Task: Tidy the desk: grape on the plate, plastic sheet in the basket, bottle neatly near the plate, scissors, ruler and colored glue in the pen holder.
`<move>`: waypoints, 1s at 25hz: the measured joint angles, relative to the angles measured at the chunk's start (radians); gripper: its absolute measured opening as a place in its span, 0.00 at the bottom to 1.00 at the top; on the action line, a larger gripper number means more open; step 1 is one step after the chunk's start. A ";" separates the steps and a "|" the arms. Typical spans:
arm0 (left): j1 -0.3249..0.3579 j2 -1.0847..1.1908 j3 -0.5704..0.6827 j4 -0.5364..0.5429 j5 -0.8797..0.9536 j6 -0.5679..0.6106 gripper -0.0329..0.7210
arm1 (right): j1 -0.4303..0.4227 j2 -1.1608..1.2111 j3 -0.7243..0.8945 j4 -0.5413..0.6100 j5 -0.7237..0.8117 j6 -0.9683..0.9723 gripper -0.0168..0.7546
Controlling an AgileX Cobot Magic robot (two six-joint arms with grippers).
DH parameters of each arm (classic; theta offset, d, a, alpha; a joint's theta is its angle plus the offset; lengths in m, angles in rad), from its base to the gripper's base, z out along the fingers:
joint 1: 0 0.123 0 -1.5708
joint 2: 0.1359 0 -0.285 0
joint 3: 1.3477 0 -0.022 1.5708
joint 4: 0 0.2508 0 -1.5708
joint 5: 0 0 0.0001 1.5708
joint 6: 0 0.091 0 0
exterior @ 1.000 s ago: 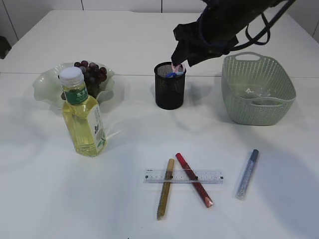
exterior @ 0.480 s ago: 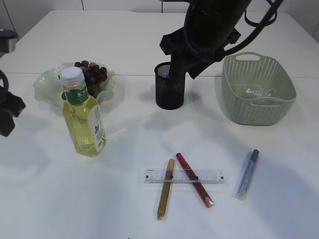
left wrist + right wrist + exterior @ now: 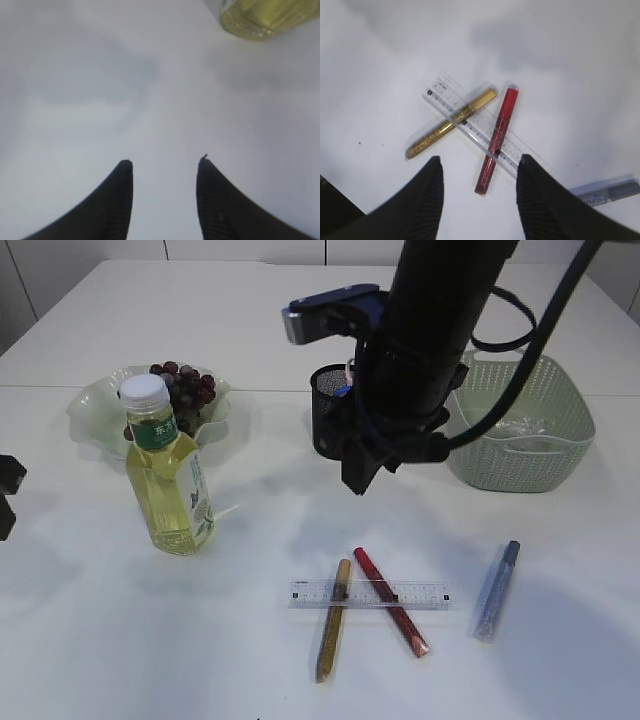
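We see the right pincer (image 3: 477, 172) spread and empty above the ruler (image 3: 369, 594), which lies over the gold glue (image 3: 332, 619) and red glue (image 3: 390, 602) near the bench's front edge. The left pincer (image 3: 164, 162) is spread too, holding nothing, beside the bottle (image 3: 166, 475). Grabbing the ruler could drag both sticks or let the thin plastic slip; the silver-blue glue (image 3: 496, 589) lies apart.

ruler (image 3: 482, 131): clear plastic | desk (image 3: 100, 640): matt white | glue (image 3: 451, 123): glittery gold

Right gripper (image 3: 362, 478) now off pen holder (image 3: 330, 425), nearer ruler (image 3: 368, 594).
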 joint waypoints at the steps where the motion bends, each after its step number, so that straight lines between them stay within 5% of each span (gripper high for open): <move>1: 0.022 -0.002 0.000 -0.010 -0.002 0.000 0.45 | 0.020 0.000 0.006 -0.014 0.000 -0.020 0.52; 5: 0.090 -0.005 0.000 -0.058 -0.033 0.000 0.45 | 0.082 0.000 0.015 -0.029 -0.026 -0.172 0.52; 12: 0.094 -0.005 0.005 -0.102 -0.053 0.000 0.45 | 0.111 0.064 0.015 0.022 -0.062 -0.648 0.52; 25: 0.094 -0.005 0.005 -0.102 -0.096 0.000 0.45 | 0.119 0.211 0.015 0.028 -0.099 -0.711 0.64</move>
